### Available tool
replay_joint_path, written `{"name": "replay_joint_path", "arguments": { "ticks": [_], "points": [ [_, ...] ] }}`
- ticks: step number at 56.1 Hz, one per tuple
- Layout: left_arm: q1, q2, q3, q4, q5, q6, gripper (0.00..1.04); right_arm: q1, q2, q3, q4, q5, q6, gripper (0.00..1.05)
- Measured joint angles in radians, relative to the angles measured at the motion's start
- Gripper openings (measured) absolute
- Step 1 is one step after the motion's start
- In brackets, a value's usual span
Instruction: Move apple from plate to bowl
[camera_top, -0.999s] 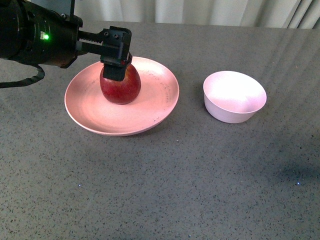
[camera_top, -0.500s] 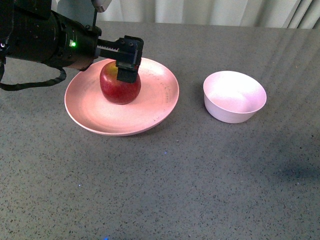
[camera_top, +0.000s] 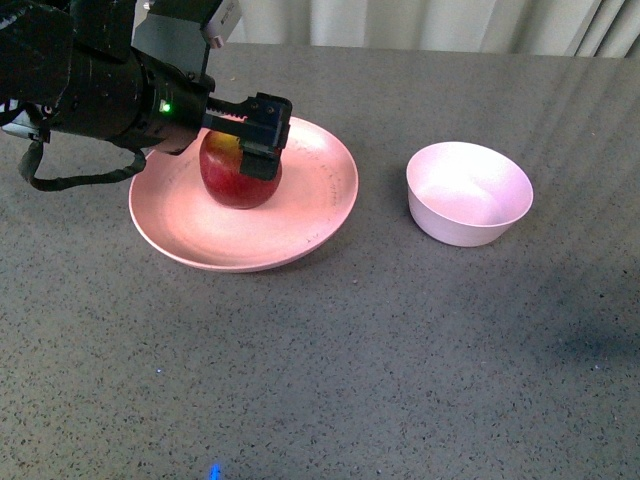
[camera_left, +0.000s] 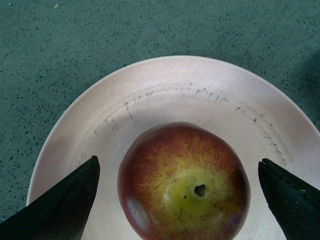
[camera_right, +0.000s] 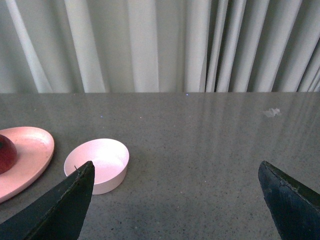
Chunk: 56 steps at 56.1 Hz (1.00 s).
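the left pincer (camera_top: 258, 140) hangs low over the plate (camera_top: 180, 235), reaching in from the robot's left side. its black fingers (camera_left: 62, 205) are spread wide, one on each side of the apple (camera_top: 238, 178), and it has hold of nothing. from the wrist camera a strip of pink plate shows between each fingertip and the fruit's skin, so neither one touches. the apple is a little nearer one finger than the other.

the apple rests on the plate, right between those open fingers, stem dimple up and its yellow patch turned toward the wrist. seen from the front, one finger crosses in front of the apple's upper shoulder. how far down the fruit's sides the tips reach i cannot tell.

the bowl (camera_top: 470, 195) stands upright on the grey speckled table (camera_top: 350, 380), well apart from the left pincer — out past the plate's rim toward the robot's right, with bare table between plate and bowl.

the right pincer (camera_right: 176, 165) is gaping too, its two dark fingers far apart with only table between them, gripping nothing. the bowl lies ahead of it, close to one finger — the plate and a sliver of the apple sit just beyond that. a pale pleated curtain (camera_right: 150, 45) hangs behind the table's far edge.
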Motion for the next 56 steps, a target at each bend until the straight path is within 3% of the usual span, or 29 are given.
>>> {"name": "replay_joint_path", "arguments": {
  "ticks": [29,39,56],
  "points": [
    [-0.008,0.038,0.021,-0.018,-0.027,0.018,0.96,0.0,0.0,0.0,0.0,0.0,0.0,0.96],
    [-0.013,0.038,0.021,-0.018,-0.04,0.026,0.75,0.0,0.0,0.0,0.0,0.0,0.0,0.96],
    [-0.038,0.018,0.03,-0.033,-0.048,0.032,0.73,0.0,0.0,0.0,0.0,0.0,0.0,0.96]
  ]
}}
